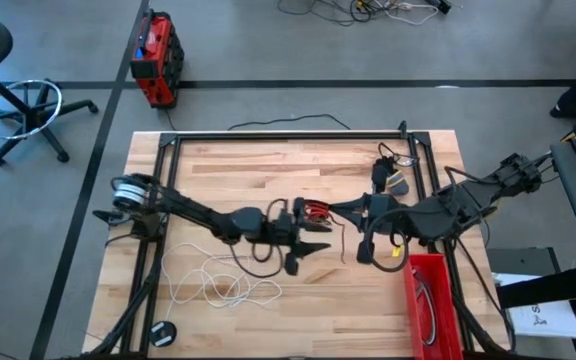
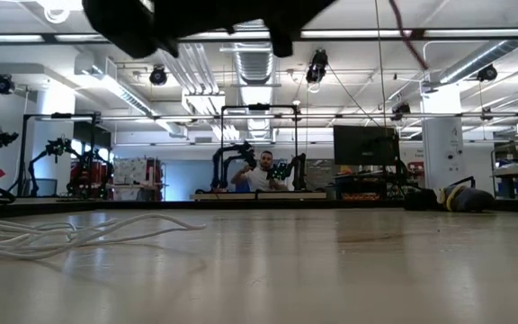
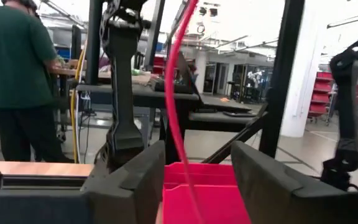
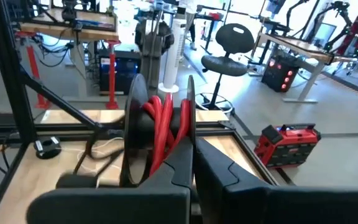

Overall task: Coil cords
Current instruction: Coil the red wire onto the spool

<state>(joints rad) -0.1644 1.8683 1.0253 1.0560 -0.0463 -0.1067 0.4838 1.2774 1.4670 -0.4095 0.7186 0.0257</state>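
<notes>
Left gripper (image 1: pixel 308 248): I see it at mid-table, just near of centre, reaching toward the right arm. In the left wrist view its two fingers (image 3: pixel 132 180) stand apart, released, with a strand of the red cord (image 3: pixel 178 106) running up between them; I cannot tell whether it touches either finger.

Right gripper (image 1: pixel 333 210): I have it at table centre, pointing left. In its own wrist view the fingers (image 4: pixel 185 158) sit close together against a bundle of red loops (image 4: pixel 161 127); it looks clenched on that bundle.

Red cord: wound into a small coil (image 1: pixel 315 211) right at the right gripper's tips, between the two arms, lifted off the wood. A thin strand of it (image 2: pixel 409 38) hangs at the top of the low view.

White cord (image 1: pixel 213 280): loose, uncoiled loops lying flat on the near-left part of the table, well apart from both grippers.

Black device (image 1: pixel 164 332): I see a small round device at the near-left corner of the table.

Table (image 1: pixel 228 165): pale wooden top inside a black frame.

Red bin (image 1: pixel 430 300): at the near-right edge of the table, with a thin cable lying in it.

Room: a person (image 3: pixel 17 81) in a green top stands beyond the table in the left wrist view.
</notes>
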